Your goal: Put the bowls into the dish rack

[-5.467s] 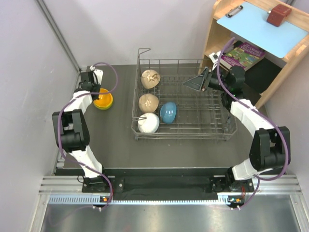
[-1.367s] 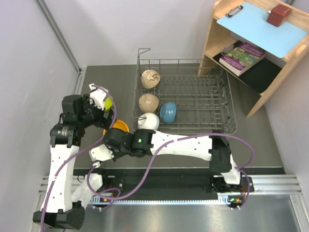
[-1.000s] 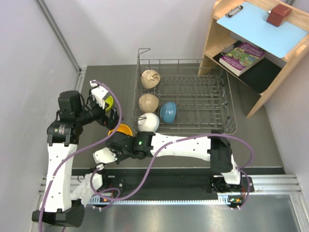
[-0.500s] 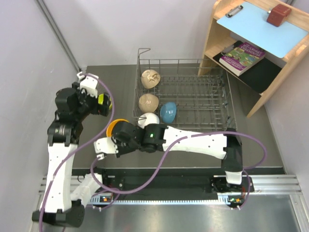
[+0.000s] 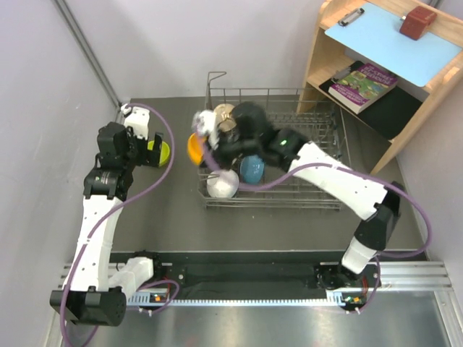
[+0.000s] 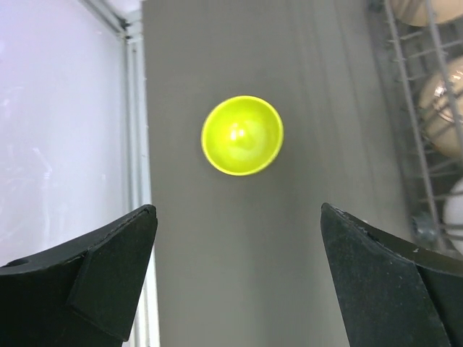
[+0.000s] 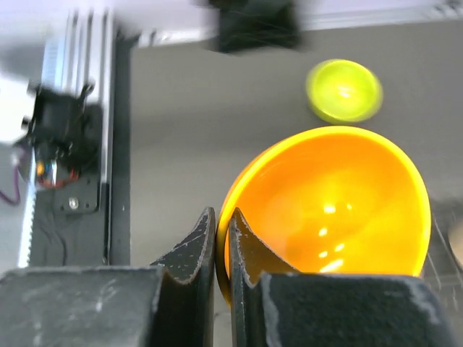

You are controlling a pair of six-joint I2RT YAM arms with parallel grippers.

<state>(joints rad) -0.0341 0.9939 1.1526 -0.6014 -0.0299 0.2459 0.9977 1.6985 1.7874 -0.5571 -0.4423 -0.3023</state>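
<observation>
My right gripper point(image 7: 223, 225) is shut on the rim of the orange bowl point(image 7: 333, 210), held in the air. From above, the orange bowl point(image 5: 195, 148) hangs at the left wall of the dish rack point(image 5: 304, 196), with the right gripper point(image 5: 207, 142) beside it. The yellow-green bowl point(image 6: 242, 135) sits upright on the table left of the rack. My left gripper point(image 6: 239, 217) hovers above it, open and empty. In the rack stand a white bowl point(image 5: 222, 184), a blue bowl point(image 5: 252, 170) and a tan bowl point(image 5: 225, 111); the right arm covers the space between them.
A wooden shelf unit point(image 5: 325, 50) stands at the back right with a book point(image 5: 365, 83) and a blue clipboard point(image 5: 394, 36). A wall and metal rail point(image 6: 134, 108) run close along the table's left side. The rack's wire side point(image 6: 409, 123) lies right of the yellow-green bowl.
The right arm has carried the orange bowl, which first sat in the yellow-green bowl, to the rack's left side. The left gripper has moved up and is now open.
</observation>
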